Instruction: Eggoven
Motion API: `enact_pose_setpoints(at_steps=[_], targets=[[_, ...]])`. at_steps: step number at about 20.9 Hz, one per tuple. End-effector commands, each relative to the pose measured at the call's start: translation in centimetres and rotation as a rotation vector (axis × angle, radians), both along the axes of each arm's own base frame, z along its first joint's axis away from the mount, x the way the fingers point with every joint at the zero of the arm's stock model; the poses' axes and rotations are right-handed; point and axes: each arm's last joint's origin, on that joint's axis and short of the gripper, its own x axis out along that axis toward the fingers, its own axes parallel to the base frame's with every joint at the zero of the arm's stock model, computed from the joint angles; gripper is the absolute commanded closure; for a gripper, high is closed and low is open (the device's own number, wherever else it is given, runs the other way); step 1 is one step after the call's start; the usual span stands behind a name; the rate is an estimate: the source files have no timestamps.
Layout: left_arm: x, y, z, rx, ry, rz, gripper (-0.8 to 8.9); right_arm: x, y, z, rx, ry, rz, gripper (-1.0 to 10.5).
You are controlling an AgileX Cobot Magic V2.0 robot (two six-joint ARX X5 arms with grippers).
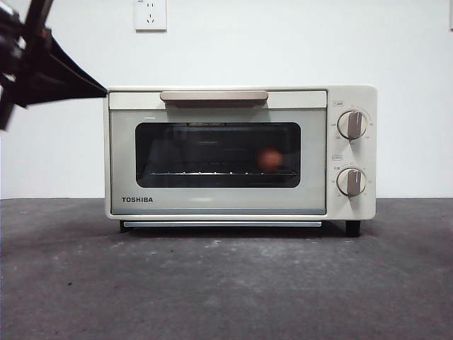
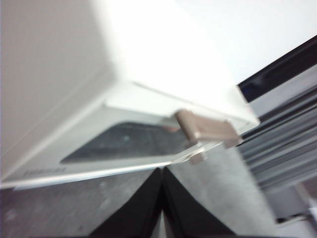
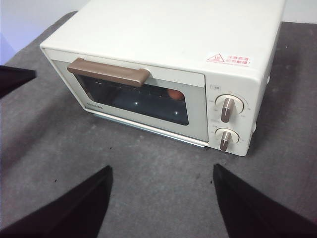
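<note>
The egg (image 1: 270, 158) sits on the rack inside the closed TOSHIBA toaster oven (image 1: 219, 205), seemingly ready for baking. The left gripper (image 2: 162, 198), jaws together and empty, hovers by the oven's upper left corner; the right gripper (image 3: 161, 198) waits in front, jaws apart.

Front view: even, bright lighting from above; white wall (image 1: 233, 49) clean, no glare. The toaster oven (image 1: 212, 205) casts a narrow dark shadow beneath its base on the table (image 1: 226, 283). Dark glass window (image 1: 218, 154) reads dim; the egg (image 1: 270, 159) behind it shows soft and hazy.

Left wrist view: heavy blur across the whole frame; the oven's top (image 2: 163, 49) is overexposed to near white, lettering unreadable.

Right wrist view: sharp, evenly lit; 2 small light reflections on the glass (image 3: 134, 103). The right gripper (image 3: 161, 203) shows near-black without detail.
</note>
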Motion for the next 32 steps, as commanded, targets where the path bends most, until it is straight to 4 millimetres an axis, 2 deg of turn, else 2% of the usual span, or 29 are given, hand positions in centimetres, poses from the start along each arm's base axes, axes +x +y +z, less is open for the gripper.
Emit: enact_pose_setpoints(at_steps=[1, 5, 11, 16, 22, 32], targets=[[-2.1, -0.2, 1.4, 0.162, -0.082, 0.026, 8.06, 0.3, 0.3, -0.1, 0.006, -0.016, 0.011, 6.2], [-5.2, -0.3, 3.1, 0.271, -0.129, 0.084, 8.06, 1.0, 0.8, -1.7, 0.028, -0.041, 0.019, 6.3], [-9.3, 0.3, 4.9, 0.343, -0.205, 0.171, 8.06, 1.8, 1.7, -5.6, 0.116, -0.132, 0.097, 6.7], [-11.7, 1.0, 5.3, 0.423, -0.242, 0.244, 8.06, 2.2, 2.1, -9.0, 0.141, -0.204, 0.108, 7.8], [-13.1, 1.4, 5.5, 0.452, -0.265, 0.261, 8.06, 2.4, 2.2, -10.7, 0.138, -0.253, 0.103, 9.5], [-13.0, 1.4, 5.4, 0.454, -0.255, 0.259, 8.06, 2.4, 2.1, -10.8, 0.125, -0.263, 0.085, 9.4]])
